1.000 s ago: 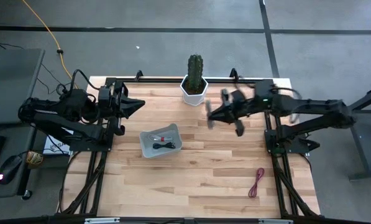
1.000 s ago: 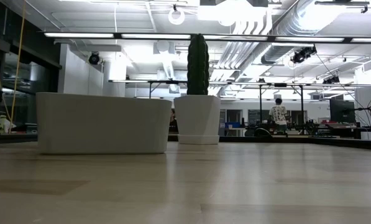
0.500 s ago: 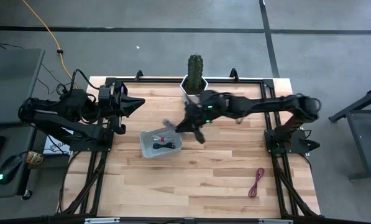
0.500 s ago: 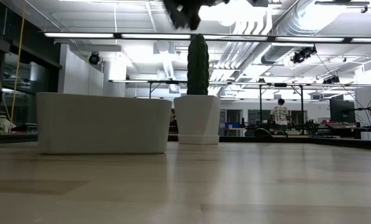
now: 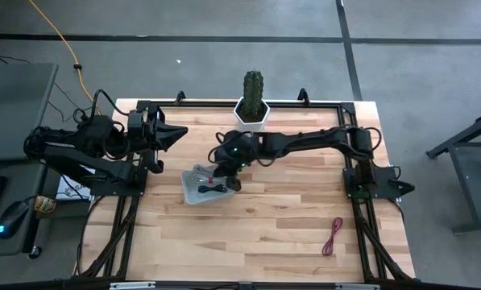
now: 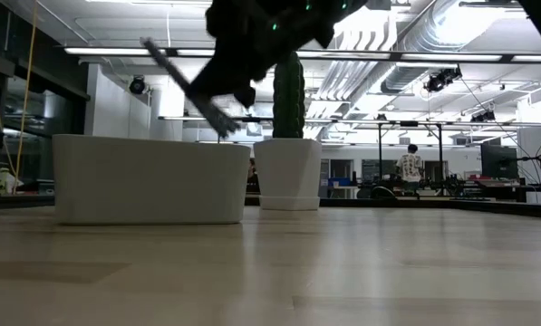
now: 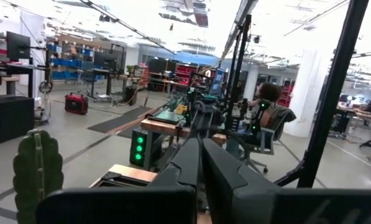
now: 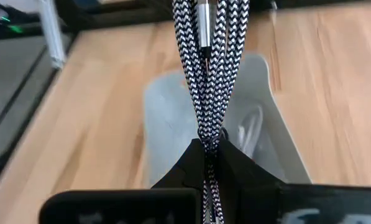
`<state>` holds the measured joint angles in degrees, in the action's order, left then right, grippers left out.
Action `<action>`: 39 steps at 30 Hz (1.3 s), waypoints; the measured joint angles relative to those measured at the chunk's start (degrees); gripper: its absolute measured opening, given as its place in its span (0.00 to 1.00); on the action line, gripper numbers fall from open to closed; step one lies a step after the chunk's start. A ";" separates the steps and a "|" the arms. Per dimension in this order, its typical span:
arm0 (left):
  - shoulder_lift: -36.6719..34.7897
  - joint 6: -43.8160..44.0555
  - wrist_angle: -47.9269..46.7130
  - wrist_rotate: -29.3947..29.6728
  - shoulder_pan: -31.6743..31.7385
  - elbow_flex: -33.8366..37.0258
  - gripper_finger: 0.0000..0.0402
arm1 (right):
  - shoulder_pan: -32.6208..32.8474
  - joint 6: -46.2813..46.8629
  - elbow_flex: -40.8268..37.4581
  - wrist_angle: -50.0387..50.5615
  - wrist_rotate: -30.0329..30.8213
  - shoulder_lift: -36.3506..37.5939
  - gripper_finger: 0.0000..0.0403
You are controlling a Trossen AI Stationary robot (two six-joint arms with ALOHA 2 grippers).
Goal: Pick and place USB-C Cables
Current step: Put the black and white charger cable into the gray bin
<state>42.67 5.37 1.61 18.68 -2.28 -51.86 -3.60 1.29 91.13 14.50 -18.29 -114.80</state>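
Presently, right gripper: the right gripper (image 8: 205, 149) has its jaws clamped tight on a grey braided cable (image 8: 208, 68), pinching the bundle low so its loops stand out ahead of the fingers.
Why held so: gripping 1 end leaves the rest of the bundle free to go into the bin first; that is my reading.
Right gripper position: it sits over the bin (image 5: 189, 193), near the counter's centre, with the arm stretched in from 3 o'clock.
Bin: a pale tray (image 8: 163, 106) lying directly under the held cable; a black cable (image 5: 213, 188) and a white-and-red cable (image 5: 210, 176) already lie inside it.
Step in hand: the grey cable seems about to be released into the bin, so roughly 3 of 4 cables are dealt with.
Red cable: a dark red cable (image 5: 333, 236) lies alone on the counter (image 5: 272, 217) toward 5 o'clock, well apart from the bin, not yet collected.
Left gripper: the left gripper (image 5: 172, 133) waits at 9 o'clock with its jaws shut and empty, clear of the work.
Cactus: a potted cactus (image 5: 253, 101) stands at 12 o'clock, just beyond the right arm's reach line.
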 joint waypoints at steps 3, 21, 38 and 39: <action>-0.02 0.00 0.00 0.01 -0.01 0.00 0.00 | 0.00 1.73 0.00 0.28 0.93 -1.96 0.00; -0.01 0.00 0.00 0.20 -0.02 0.00 0.00 | 2.48 8.21 -0.02 0.97 5.04 -10.80 0.00; -0.02 -0.02 -0.02 0.20 -0.02 0.00 0.00 | 2.62 9.02 -0.02 2.03 6.33 -10.82 0.14; 0.00 -0.02 -0.02 0.20 -0.02 0.00 0.00 | 2.62 8.95 -0.02 2.05 6.33 -10.82 0.15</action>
<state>42.67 5.34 1.58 18.87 -2.31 -51.86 -0.97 10.24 91.11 16.55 -11.97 -125.62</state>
